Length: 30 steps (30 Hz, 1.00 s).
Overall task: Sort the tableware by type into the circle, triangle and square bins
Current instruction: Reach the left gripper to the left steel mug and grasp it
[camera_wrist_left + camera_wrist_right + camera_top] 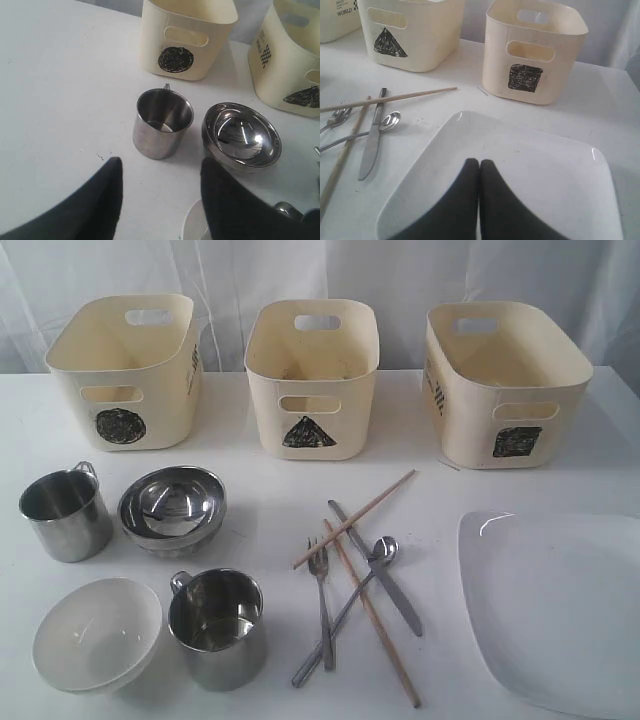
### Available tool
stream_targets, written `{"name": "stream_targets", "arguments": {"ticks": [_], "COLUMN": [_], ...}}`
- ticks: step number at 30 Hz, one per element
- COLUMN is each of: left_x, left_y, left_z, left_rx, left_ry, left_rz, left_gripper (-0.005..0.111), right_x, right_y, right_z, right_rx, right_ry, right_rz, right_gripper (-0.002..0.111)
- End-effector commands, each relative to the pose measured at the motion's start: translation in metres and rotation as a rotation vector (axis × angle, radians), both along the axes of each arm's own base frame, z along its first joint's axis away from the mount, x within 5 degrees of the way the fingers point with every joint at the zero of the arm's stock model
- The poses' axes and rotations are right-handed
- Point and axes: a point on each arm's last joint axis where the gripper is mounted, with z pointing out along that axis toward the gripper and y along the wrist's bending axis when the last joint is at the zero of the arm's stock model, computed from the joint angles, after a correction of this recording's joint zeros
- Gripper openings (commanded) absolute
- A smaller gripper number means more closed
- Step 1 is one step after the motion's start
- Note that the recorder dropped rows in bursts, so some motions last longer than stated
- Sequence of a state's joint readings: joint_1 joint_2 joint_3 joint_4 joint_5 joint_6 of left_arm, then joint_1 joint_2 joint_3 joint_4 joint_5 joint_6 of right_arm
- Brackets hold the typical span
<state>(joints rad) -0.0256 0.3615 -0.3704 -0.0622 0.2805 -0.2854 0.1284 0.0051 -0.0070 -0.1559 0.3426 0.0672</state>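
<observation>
While the left gripper [160,165] hangs over the table [265,455] with its two black, matte fingers [107,200] partly open and holding nothing, the right gripper [479,162] points down over the large white plate [530,175] with its tapered tips pressed together, nothing between them.

Neither arm shows in the exterior view. Nearest there, at lower left, sits a glossy white bowl [97,633], round and shallow. Just to its right stands a steel mug [217,625], upright, with brushed walls and a loop handle. At lower right lies the squarish plate with rounded corners, smooth and shiny.

Centre frame holds a loose pile: a steel fork [323,610], spoon [383,549] and knife [395,595], crossed by two pale wooden chopsticks [390,650], thin straight sticks.

Farther back on the left a second steel mug [66,513] stands beside the stacked steel bowls [172,507], mirror-bright and nested.

Along the top stand three cream plastic tubs with rounded corners and cut-out handles: the circle bin [160,410] at left, the triangle bin [350,410] in the middle, the square bin [470,430] at right, each mark a black scribble.
</observation>
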Motion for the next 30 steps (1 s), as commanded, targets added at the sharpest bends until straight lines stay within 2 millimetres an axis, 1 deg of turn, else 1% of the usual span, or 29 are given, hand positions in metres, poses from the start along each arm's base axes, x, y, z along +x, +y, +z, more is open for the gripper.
{"name": "stream_targets", "arguments": {"ticks": [1, 3, 5, 9, 11, 13, 15, 20, 25, 30], "left_x": [0.047, 0.077, 0.114, 0.175, 0.198, 0.214, 0.227, 0.241, 0.254, 0.269], "left_y": [-0.002, -0.002, -0.003, -0.006, -0.007, -0.005, -0.005, -0.005, -0.004, -0.003], "left_z": [0.031, 0.039, 0.044, 0.046, 0.04, 0.031, 0.021, -0.007, -0.028, -0.056], "left_rx": [0.099, 0.141, 0.17, 0.216, 0.237, 0.267, 0.271, 0.289, 0.306, 0.316], "left_ry": [0.117, 0.188, 0.286, 0.465, 0.553, 0.627, 0.694, 0.794, 0.811, 0.827], "left_rz": [-0.052, -0.077, -0.109, -0.182, -0.21, -0.22, -0.231, -0.262, -0.267, -0.268], "left_gripper": [0.059, 0.059, 0.059, 0.059, 0.059, 0.059, 0.059, 0.059, 0.059, 0.059], "right_x": [0.0, 0.0, 0.0, 0.0, 0.0, 0.0, 0.0, 0.0, 0.0, 0.0], "right_y": [0.0, 0.0, 0.0, 0.0, 0.0, 0.0, 0.0, 0.0, 0.0, 0.0], "right_z": [-0.001, -0.001, -0.001, -0.001, -0.001, -0.001, -0.001, -0.001, -0.001, -0.001], "right_rx": [-0.002, -0.002, -0.002, -0.002, -0.002, -0.002, -0.002, -0.002, -0.002, -0.002], "right_ry": [-0.006, -0.006, -0.006, -0.006, -0.006, -0.006, -0.006, -0.006, -0.006, -0.006], "right_rz": [0.006, 0.006, 0.006, 0.006, 0.006, 0.006, 0.006, 0.006, 0.006, 0.006], "right_gripper": [0.0, 0.0, 0.0, 0.0, 0.0, 0.0, 0.0, 0.0, 0.0, 0.0]}}
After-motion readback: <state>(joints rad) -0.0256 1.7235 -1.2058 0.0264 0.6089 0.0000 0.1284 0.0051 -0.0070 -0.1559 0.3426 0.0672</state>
